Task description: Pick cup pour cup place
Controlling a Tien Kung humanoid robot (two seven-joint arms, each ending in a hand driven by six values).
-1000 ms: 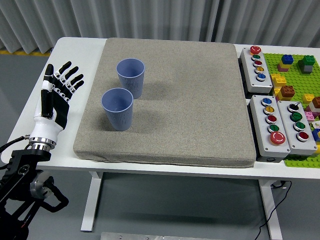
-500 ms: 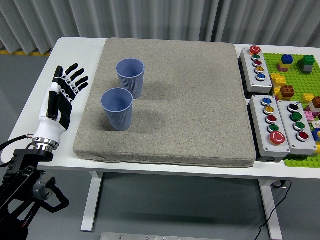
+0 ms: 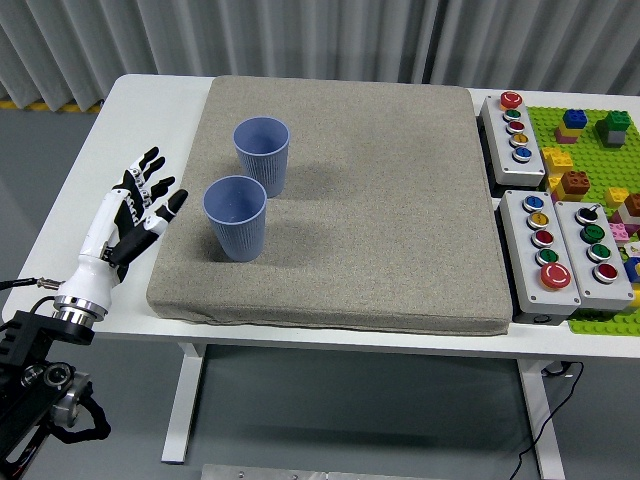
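Observation:
Two blue ribbed cups stand upright on a grey foam mat (image 3: 380,200). The near cup (image 3: 235,217) is at the mat's left side, and the far cup (image 3: 261,155) stands just behind it, slightly to the right. My left hand (image 3: 140,200) hovers over the white table left of the mat, fingers spread and pointing toward the near cup, holding nothing. It is a short gap away from that cup. I cannot see inside either cup well enough to tell its contents. The right arm is out of view.
Three grey button boxes (image 3: 512,128) (image 3: 540,245) (image 3: 597,250) line the mat's right edge. A green baseplate (image 3: 590,145) with coloured bricks lies at the far right. The table's left edge (image 3: 60,200) is near my hand.
My left hand has moved right and slightly nearer, tilting its fingers toward the near cup. The cups have not moved.

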